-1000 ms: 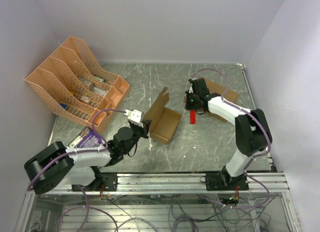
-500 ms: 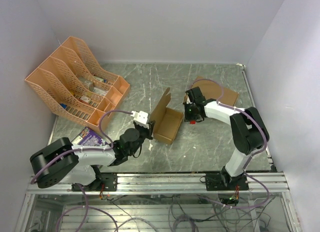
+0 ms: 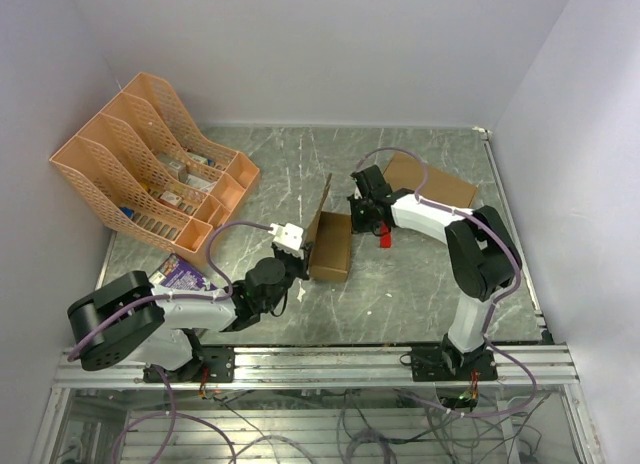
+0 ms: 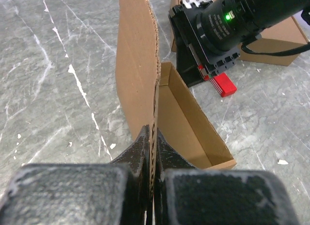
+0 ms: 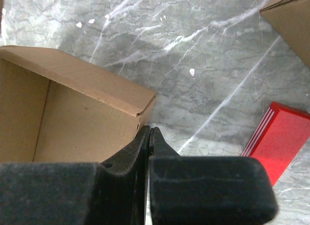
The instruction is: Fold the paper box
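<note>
The right gripper (image 5: 149,134), shut and empty, has swung left to the box (image 3: 331,249). The left gripper (image 4: 151,137) pinches its upright flap. Grey marble table (image 3: 410,284), white walls (image 3: 350,44).

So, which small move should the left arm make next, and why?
Probably swing the lid flap down over the open paper box. The left tool is shut on the flap's edge, the flap stands upright, and the shut right tool sits at one box corner, likely bracing it.
</note>
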Motion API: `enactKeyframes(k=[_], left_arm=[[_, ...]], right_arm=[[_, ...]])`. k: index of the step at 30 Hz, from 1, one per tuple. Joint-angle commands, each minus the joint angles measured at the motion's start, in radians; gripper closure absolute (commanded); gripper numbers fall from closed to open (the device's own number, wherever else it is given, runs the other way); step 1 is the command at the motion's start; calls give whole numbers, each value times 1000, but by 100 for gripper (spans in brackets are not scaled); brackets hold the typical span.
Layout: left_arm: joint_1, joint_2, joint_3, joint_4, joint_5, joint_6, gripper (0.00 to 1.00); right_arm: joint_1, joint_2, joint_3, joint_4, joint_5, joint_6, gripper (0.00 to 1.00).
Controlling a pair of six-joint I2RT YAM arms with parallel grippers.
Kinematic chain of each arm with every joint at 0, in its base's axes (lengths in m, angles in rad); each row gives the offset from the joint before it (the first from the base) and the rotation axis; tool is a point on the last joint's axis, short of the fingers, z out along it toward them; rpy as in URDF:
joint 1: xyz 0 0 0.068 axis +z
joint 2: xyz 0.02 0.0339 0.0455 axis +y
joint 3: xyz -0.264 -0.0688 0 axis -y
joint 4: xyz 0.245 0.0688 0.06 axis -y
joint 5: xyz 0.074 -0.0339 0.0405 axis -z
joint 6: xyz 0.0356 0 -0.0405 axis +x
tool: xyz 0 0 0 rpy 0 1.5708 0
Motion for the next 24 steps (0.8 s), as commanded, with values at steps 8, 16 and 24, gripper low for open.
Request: enactKeyframes(k=[8, 16, 24], left_arm=[[-15, -45, 3, -44, -142, -35, 93], [-15, -33, 19, -23, -140, 38, 93], [-6, -64, -72, 223, -63, 242, 93]], right_arm=[[-9, -142, -111, 46, 67, -166, 100], [-126, -219, -132, 5, -224, -362, 100], [-226, -254, -157, -27, -510, -596, 36]])
